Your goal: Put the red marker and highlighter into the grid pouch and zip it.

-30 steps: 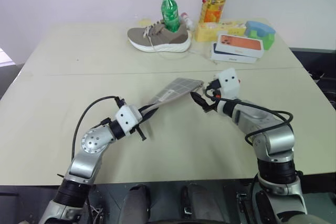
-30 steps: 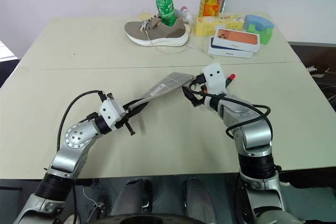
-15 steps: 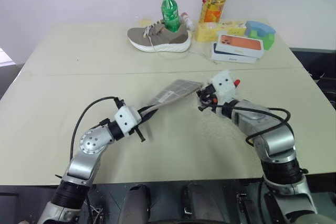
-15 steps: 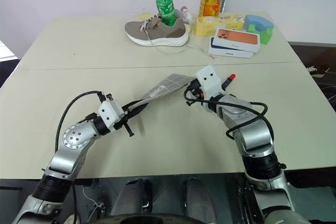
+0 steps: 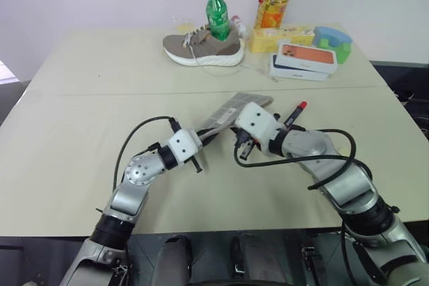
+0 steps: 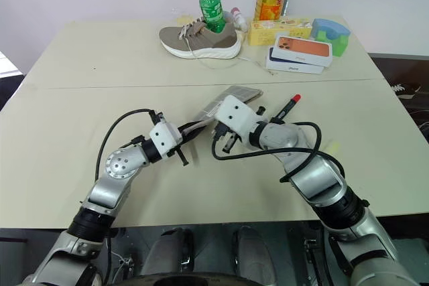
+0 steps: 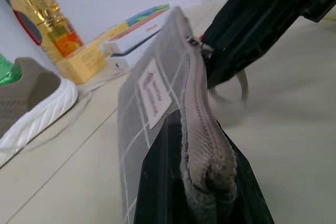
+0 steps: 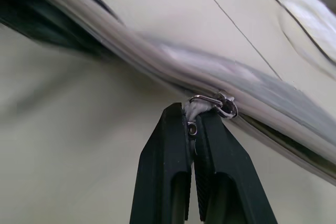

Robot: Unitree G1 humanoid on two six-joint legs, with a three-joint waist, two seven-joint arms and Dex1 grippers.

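The grid pouch [image 5: 228,113] sits at frame centre, lifted off the bench [image 5: 80,132] and tilted. The left end effector [image 7: 202,182] is clenched on its near end. The right end effector [image 8: 191,129] is clenched on the zip pull [image 8: 212,104], part-way along the zipper. The red marker [image 5: 293,114] lies on the bench right of centre, outside the pouch. The highlighter cannot be made out. Judging from this, unzipping seems under way while the marker remains to be put in.
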